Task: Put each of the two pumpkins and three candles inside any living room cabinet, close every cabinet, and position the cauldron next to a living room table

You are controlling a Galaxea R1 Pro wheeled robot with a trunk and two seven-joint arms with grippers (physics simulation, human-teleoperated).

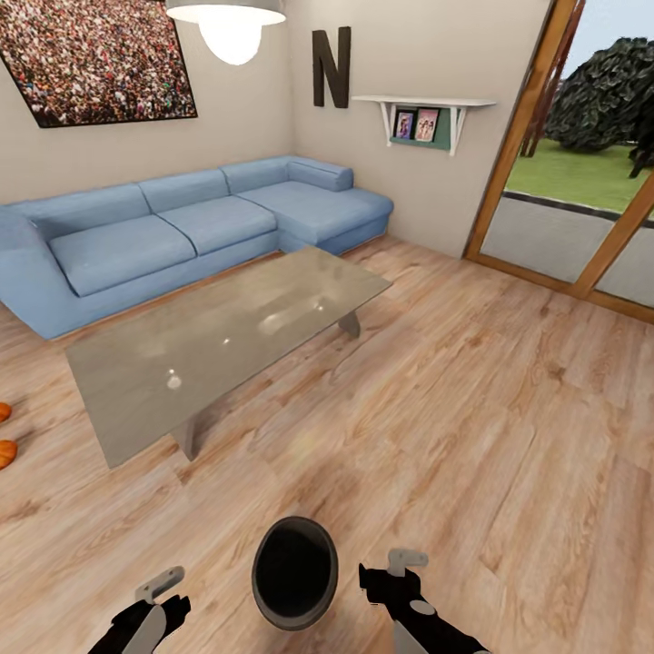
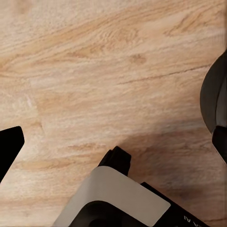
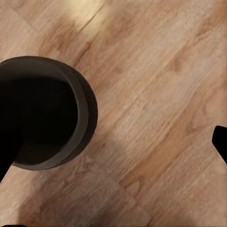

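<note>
Warm wood-grain planks (image 1: 509, 409) cover the living room floor, running under a low coffee table (image 1: 227, 345) with a smooth, reflective greyish slab top on angled legs. Behind it sits a long blue L-shaped sofa (image 1: 182, 227) with soft square cushions, below a framed crowd picture (image 1: 95, 59) and a dark letter N (image 1: 331, 68) on the wall. Near the robot, the cauldron (image 1: 294, 572) rests on the floor between the two arms: a round, dark, matte pot with a thick rim and a black hollow; in the right wrist view (image 3: 47, 113) it stands upright on the planks. At the far left edge of the head view two orange pumpkins (image 1: 5, 451) lie on the floor, cut off by the frame. The left gripper (image 1: 163, 595) and the right gripper (image 1: 391, 572) flank the cauldron without touching it; their fingers stand wide apart, holding nothing.
</note>
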